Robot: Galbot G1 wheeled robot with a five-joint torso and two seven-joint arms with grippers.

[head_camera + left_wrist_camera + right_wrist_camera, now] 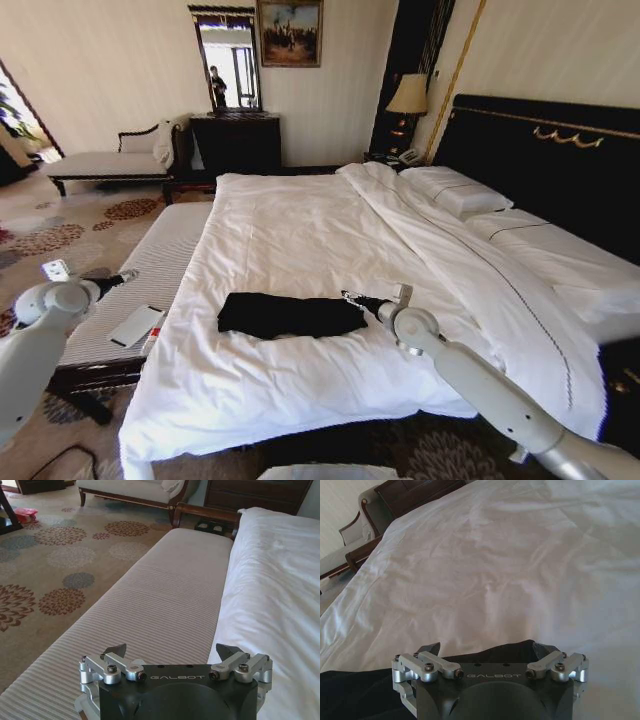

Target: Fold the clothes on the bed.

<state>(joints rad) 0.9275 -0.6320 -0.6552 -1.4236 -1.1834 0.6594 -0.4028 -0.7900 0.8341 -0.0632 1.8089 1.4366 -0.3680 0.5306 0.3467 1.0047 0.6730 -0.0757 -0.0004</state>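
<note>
1. It is a bedroom, hotel-like: a large white-sheeted bed (330, 240) with a tall dark gold-trimmed headboard (560, 160).
2. A striped upholstered bench (165, 605) stands at the bed's side.
3. A cream-shaded bedside lamp (408, 95), framed painting (290, 32), dark wooden dresser (236, 140) (mirror above) and floral patterned carpet (60, 565) furnish it.

Matt black cloth T-shirt (290, 314) lies on smooth white duvet (300, 240); ribbed fabric bench (165, 600); glossy dark wood headboard (560, 160).

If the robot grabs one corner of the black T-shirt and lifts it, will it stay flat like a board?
Probably not. The black T-shirt lies limp in a folded bundle on the bed, so it would likely droop and unfold. It looks thin, so probably light. Pushed by the open right gripper at its edge, it might bunch up rather than slide.
</note>
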